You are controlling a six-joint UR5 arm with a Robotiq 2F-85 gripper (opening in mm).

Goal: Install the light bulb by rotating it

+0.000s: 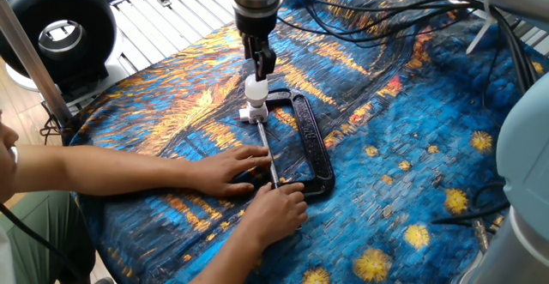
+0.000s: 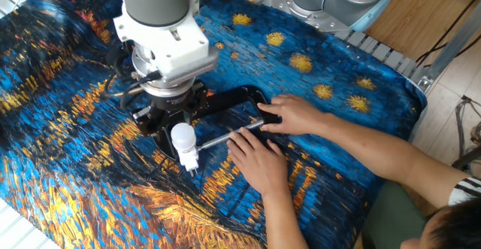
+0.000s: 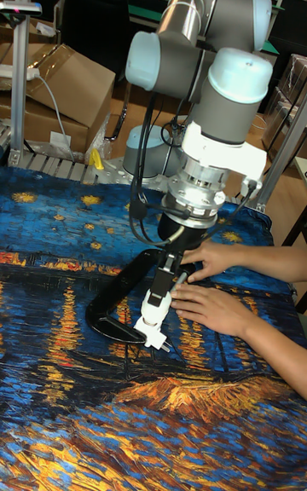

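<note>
The small white light bulb (image 1: 256, 87) stands upright in its white socket base (image 1: 254, 111), which is held in the jaw of a black C-clamp (image 1: 310, 140). My gripper (image 1: 261, 63) hangs straight above the bulb, its dark fingertips at or just over the bulb's top. From the other side the bulb (image 2: 183, 135) shows whole in front of the gripper (image 2: 170, 116). In the tall view the fingers (image 3: 165, 280) reach down to the bulb (image 3: 153, 312). Whether they pinch it is not visible.
A person's two hands (image 1: 238, 169) (image 1: 276, 208) rest on the clamp's screw rod and frame, close to the socket. A painted blue and orange cloth (image 1: 403, 155) covers the table. Black cables (image 1: 369, 14) trail behind the arm, and a black ring light (image 1: 56, 35) stands far left.
</note>
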